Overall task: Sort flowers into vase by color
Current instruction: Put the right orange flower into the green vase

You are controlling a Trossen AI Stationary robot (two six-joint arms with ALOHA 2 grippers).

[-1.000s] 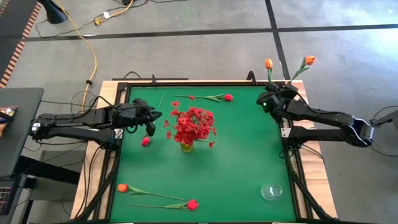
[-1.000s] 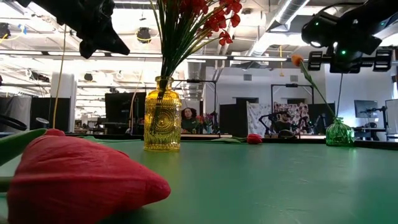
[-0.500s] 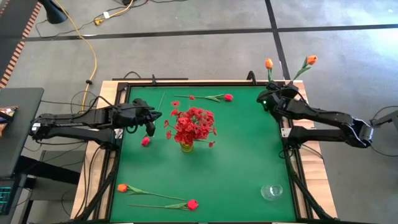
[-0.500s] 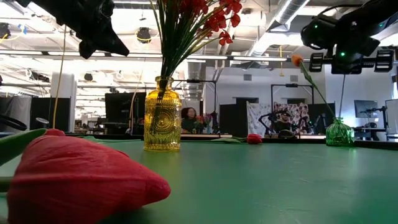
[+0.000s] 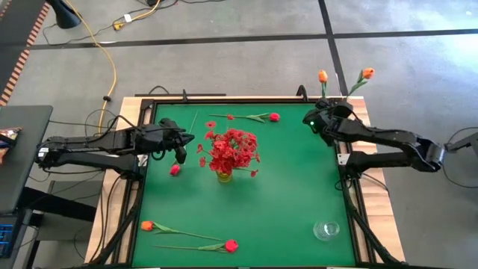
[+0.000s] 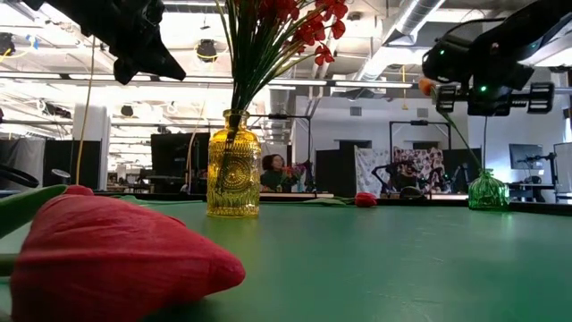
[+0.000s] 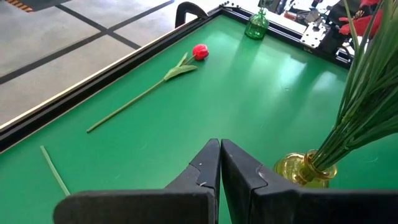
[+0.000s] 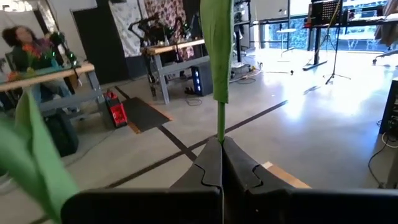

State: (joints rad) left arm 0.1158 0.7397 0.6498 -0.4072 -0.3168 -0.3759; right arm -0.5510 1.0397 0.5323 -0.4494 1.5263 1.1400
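My right gripper (image 5: 334, 110) (image 8: 221, 142) is above the table's far right corner, shut on an orange tulip (image 5: 367, 73). Below it stands a green vase (image 6: 488, 190) holding another orange tulip (image 5: 323, 75). The held stem runs down toward that vase's mouth; whether it is inside is unclear. My left gripper (image 5: 181, 155) (image 7: 220, 144) is shut and hovers well above the table, left of the yellow vase (image 6: 232, 165) holding the red sprigs (image 5: 233, 148). A red-pink tulip lies under it, bud (image 5: 175, 169) toward the near side, stem mostly hidden by the arm. My right gripper pinches the orange tulip's thin green stem (image 8: 219, 127) between its two fingers, below a broad leaf (image 8: 216, 50). The fingers come about level from the table's right side and lie across the stem. The tulip is lifted and stands roughly upright, bud leaning out past the far right corner.
A red-pink tulip (image 5: 274, 116) lies along the far edge. An orange tulip (image 5: 147, 225) and a red-pink tulip (image 5: 231, 244) lie near the near left corner. A clear glass (image 5: 326, 229) stands near the near right corner. A person (image 6: 273, 165) sits beyond the table.
My right gripper has moved a little toward the table's left, still shut on the orange tulip. The held tulip's bud has shifted left with it.
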